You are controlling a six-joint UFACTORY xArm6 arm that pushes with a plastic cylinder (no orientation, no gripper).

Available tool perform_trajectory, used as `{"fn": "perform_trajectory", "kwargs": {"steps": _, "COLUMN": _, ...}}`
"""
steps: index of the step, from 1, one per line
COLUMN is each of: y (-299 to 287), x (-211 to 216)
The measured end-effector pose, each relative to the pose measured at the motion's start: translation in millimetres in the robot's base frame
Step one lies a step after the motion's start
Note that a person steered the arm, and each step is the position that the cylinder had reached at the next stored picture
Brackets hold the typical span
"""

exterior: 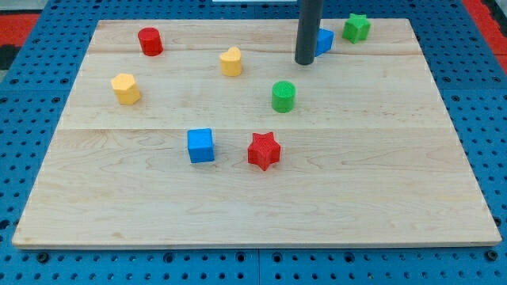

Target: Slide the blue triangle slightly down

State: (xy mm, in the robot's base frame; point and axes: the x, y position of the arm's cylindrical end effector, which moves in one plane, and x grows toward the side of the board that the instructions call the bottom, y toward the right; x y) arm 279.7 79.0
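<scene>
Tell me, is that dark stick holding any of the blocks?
Nothing is held. My tip has no jaws; it only pushes. It stands against the left side of the blue triangle, partly hiding it.

A pale wooden board (238, 198) made of joined planks with visible seams fills most of the view. It lies on a blue pegboard surface (32, 103) dotted with regular rows of dark holes, which shows on all sides. Red patches (16, 20) sit at the view's top corners. The light is even and bright, casting soft shadows.
</scene>
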Motion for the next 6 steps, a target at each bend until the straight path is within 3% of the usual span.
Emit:
{"fn": "perform_trajectory", "kwargs": {"steps": 2, "y": -56.7, "x": -56.7}}
{"fn": "perform_trajectory", "kwargs": {"steps": 3, "y": -15.3, "x": -74.6}}
{"fn": "perform_trajectory", "kwargs": {"steps": 4, "y": 23.0, "x": -73.1}}
{"fn": "perform_trajectory", "kwargs": {"steps": 6, "y": 17.5, "x": -43.6}}
